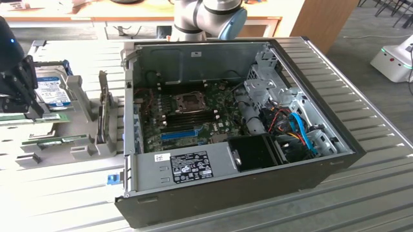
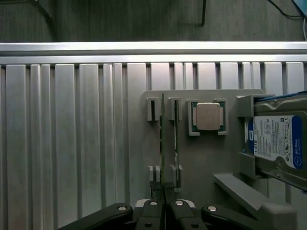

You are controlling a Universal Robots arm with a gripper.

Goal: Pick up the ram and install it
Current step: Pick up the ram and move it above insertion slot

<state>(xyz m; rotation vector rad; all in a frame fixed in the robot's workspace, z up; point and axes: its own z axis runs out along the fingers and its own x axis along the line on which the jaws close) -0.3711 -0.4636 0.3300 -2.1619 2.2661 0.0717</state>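
Gripper [image 2: 164, 194] sat pinched narrow around the middle of the ram [image 2: 162, 139], which was held on edge above the grey holder [image 2: 206, 163], long axis running straight away from the jaws, second stick [image 2: 176, 134] just beside.

An open PC case [image 1: 226, 193] lies on the ribbed metal desk [image 1: 361, 193]. Its motherboard [image 1: 213, 121] is bare, with a CPU socket [image 1: 191, 101] and a blue slot [image 1: 179, 134] nearer the labelled power supply [image 1: 187, 166]. Blue cables [image 1: 300, 128] curl beside a black fan [image 1: 255, 152]. At the exterior view's left, a grey holder [image 2: 201, 158] carries a processor [image 2: 207, 116] and a leaning hard drive [image 2: 276, 141]. A white machine [image 1: 393, 60] stands on the floor beyond.
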